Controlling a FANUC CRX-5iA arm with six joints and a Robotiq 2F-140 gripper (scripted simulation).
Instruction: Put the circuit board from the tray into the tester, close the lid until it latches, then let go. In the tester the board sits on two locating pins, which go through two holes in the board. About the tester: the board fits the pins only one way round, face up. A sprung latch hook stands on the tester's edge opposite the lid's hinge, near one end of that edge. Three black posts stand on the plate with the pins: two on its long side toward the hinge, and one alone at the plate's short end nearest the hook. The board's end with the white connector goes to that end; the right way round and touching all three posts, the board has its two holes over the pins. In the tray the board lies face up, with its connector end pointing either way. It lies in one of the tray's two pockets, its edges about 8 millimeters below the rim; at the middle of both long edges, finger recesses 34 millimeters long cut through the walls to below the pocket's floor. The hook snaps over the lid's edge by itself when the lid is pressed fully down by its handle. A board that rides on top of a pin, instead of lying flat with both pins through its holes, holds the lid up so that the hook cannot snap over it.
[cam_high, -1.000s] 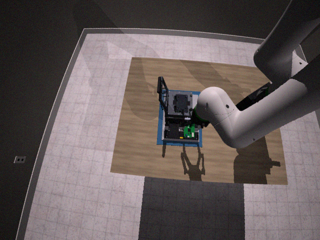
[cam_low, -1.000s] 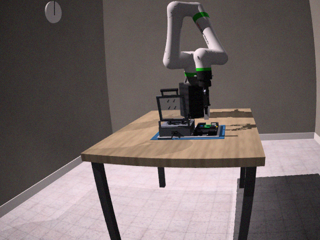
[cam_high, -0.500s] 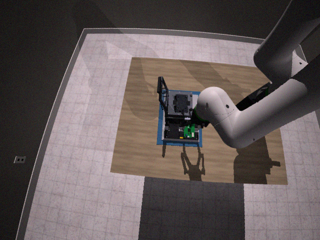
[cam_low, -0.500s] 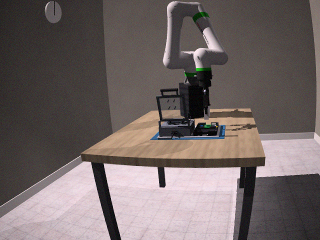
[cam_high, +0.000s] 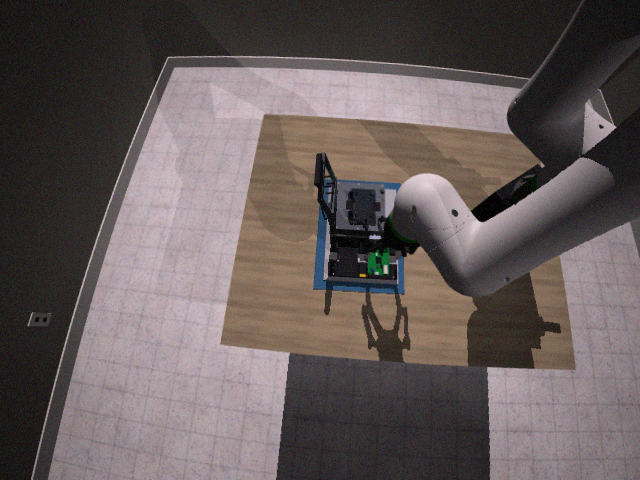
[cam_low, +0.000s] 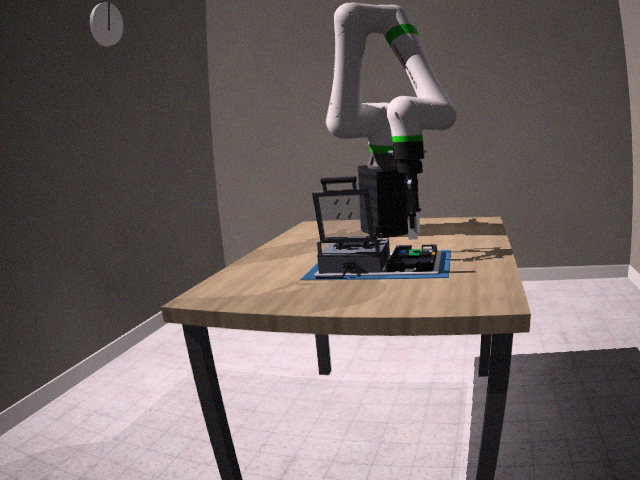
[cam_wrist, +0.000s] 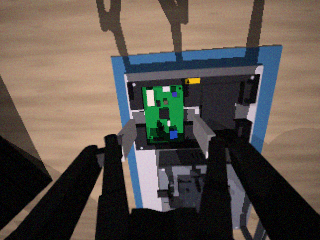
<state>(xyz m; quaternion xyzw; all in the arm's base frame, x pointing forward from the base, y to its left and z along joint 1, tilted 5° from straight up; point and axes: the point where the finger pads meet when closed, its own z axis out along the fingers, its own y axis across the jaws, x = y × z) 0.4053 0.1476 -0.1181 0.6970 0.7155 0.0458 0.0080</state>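
Our gripper (cam_low: 413, 233) (cam_wrist: 164, 125) is open, up above the tray (cam_high: 327, 263) (cam_low: 438, 262) (cam_wrist: 192, 73), with nothing in it. The green board (cam_high: 378, 262) (cam_low: 415, 252) (cam_wrist: 164, 112) lies in one pocket of the tray. We see the lid (cam_high: 324, 180) (cam_low: 341, 215) standing up.

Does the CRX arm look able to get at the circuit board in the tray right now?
Probably yes: the gripper hangs open above the circuit board, fingers out past both long edges, and the raised lid stands off over the tester, seemingly out of the way.
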